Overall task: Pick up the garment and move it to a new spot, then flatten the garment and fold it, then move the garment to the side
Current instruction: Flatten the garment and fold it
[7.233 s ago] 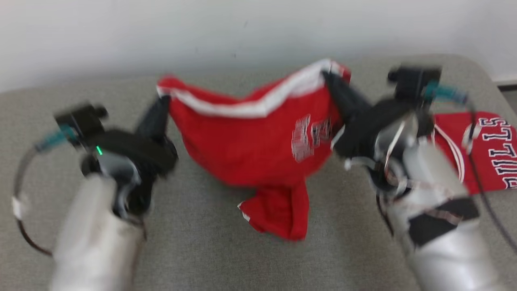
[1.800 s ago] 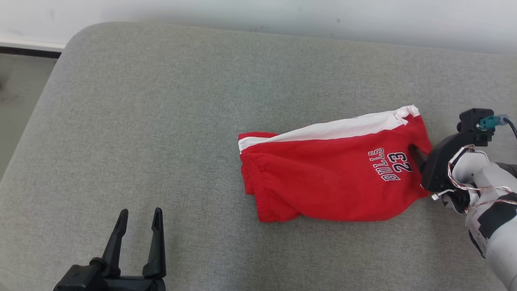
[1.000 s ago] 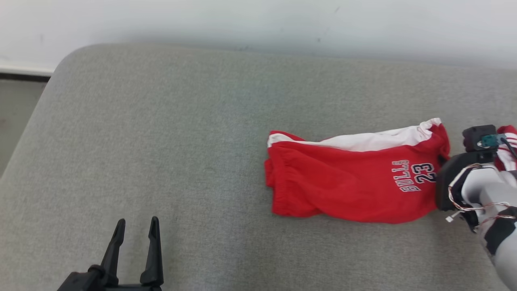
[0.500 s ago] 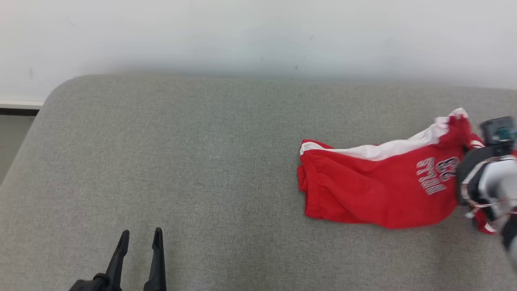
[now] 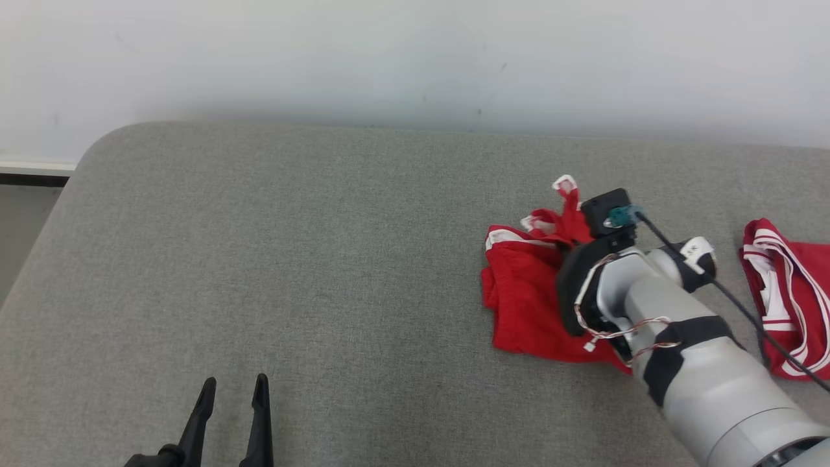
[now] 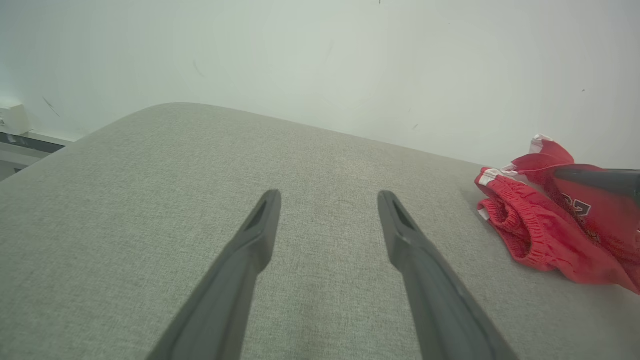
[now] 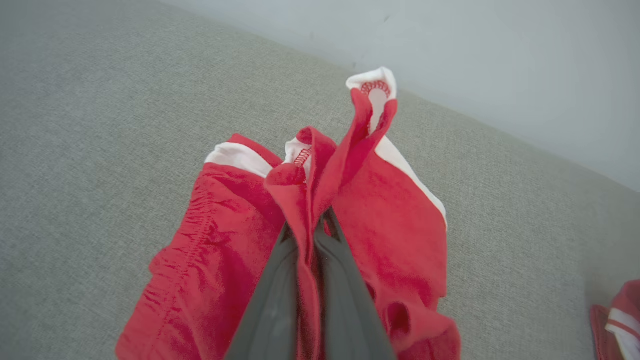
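- The red shorts [image 5: 519, 311] lay bunched on the grey cushion [image 5: 292, 259], near the striped red garment [image 5: 784, 305], to its left and not touching it.
- The right gripper [image 7: 308, 231] was clamped on a fold of the shorts, and a white-edged corner stood up above the rest of the cloth.
- The left gripper [image 5: 235, 381] hung over bare cushion with its jaws spread and nothing between them, well apart from the striped red garment, far to its left.

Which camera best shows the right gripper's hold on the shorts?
Right wrist view: the right gripper is shut on a fold of the red shorts. Head view: its wrist hides the pinch. Left wrist view: one finger at the edge.
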